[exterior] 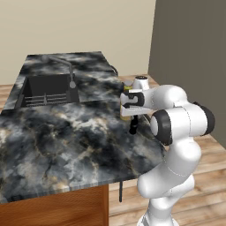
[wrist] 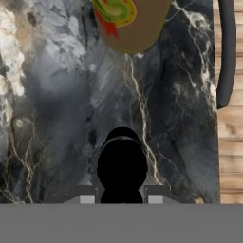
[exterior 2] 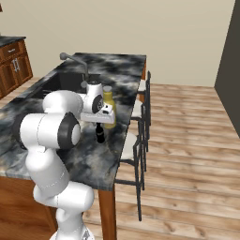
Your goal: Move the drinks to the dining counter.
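Claw [exterior 2: 99,123] pointed straight down over the near right part of the island counter [exterior: 53,145], fingers open around the top of the small black bottle [exterior 2: 100,133], which stands upright with its base on or just above the stone; contact with the counter top not clear. Same small bottle seen from above in the hand view as a dark round shape [wrist: 122,163] between the two finger tips. Yellow bottle [exterior 2: 109,107] upright on the same counter just beyond the claw, pale cap on top, close beside the white wrist; bottom of it and its red-orange label visible at the upper edge of the hand view [wrist: 130,23]. Both bottles near the counter's right edge, well apart from the sunken sink [exterior: 46,89] and its curved faucet [exterior: 66,68] farther back on the top. Dark-framed stools [exterior 2: 138,140] lined up along the counter's right side over the wooden floor [exterior 2: 187,164], one dark stool rail [wrist: 227,52] visible past the stone edge in the hand view.
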